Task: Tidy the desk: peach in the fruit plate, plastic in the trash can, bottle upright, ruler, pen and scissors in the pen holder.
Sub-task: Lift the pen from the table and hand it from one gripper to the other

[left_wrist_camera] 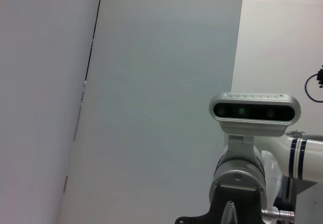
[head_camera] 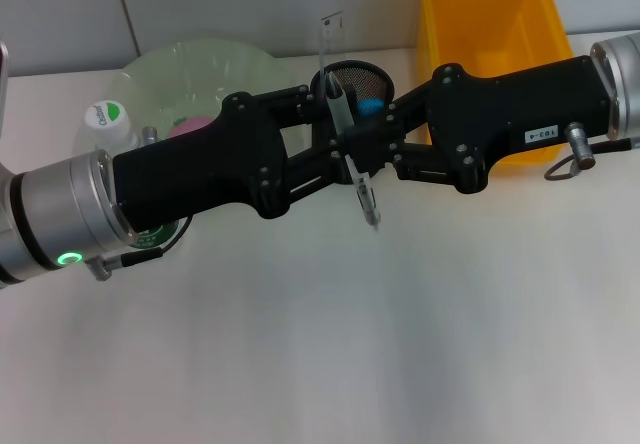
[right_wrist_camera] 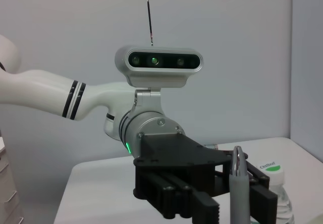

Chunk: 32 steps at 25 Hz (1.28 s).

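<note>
— Where is the pen (head_camera: 352,159)?
— Above the bench (head_camera: 320,344), tilted, right in front of the mesh pen holder (head_camera: 362,82). The left pincer (head_camera: 335,154) and the right pincer (head_camera: 372,136) meet on it from either side, the right clenched on its barrel, the left still closing.
— And the rest?
— A clear ruler (head_camera: 331,36) stands in the holder. The bottle (head_camera: 108,124) stands upright beside the green fruit plate (head_camera: 215,64), where something pink (head_camera: 190,124) lies, half hidden by the left arm. The yellow trash can (head_camera: 485,24) sits behind the right arm.
</note>
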Tool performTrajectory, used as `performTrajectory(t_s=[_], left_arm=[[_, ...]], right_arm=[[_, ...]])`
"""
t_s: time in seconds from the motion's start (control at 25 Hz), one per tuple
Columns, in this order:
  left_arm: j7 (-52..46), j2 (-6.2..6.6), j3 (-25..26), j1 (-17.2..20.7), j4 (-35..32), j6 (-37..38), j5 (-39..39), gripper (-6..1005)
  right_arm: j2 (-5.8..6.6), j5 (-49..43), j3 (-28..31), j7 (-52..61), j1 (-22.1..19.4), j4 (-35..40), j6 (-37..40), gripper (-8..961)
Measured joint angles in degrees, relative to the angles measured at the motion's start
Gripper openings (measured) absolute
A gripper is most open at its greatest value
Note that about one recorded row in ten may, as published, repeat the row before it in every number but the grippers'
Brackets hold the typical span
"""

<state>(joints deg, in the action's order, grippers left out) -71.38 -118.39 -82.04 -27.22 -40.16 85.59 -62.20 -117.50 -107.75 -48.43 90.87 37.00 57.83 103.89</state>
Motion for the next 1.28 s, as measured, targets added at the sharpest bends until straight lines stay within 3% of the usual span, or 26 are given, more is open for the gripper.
performTrajectory(t_s=[0.2,0.48,1.12,1.28], left_arm=[[0.3,0.00,0.1,0.0,0.0,-0.2,0.0,413],[1.1,-0.06,0.0,0.0,0.0,-0.8,0.0,403],[1.7,-0.18,0.2,0.0,0.0,-0.5,0.3,138],[1.6,-0.18,0.4,0.0,0.0,-0.4,0.4,138]], right_arm=[[-0.01,0.0,0.0,0.0,-0.1,0.0,0.0,121],[-0.01,0.1,0.0,0.0,-0.2,0.0,0.0,122],[0.06,0.4,0.1,0.4,-0.2,0.0,0.2,134],[-0.15,0.4,0.0,0.5,-0.6,1.2,0.6,137]])
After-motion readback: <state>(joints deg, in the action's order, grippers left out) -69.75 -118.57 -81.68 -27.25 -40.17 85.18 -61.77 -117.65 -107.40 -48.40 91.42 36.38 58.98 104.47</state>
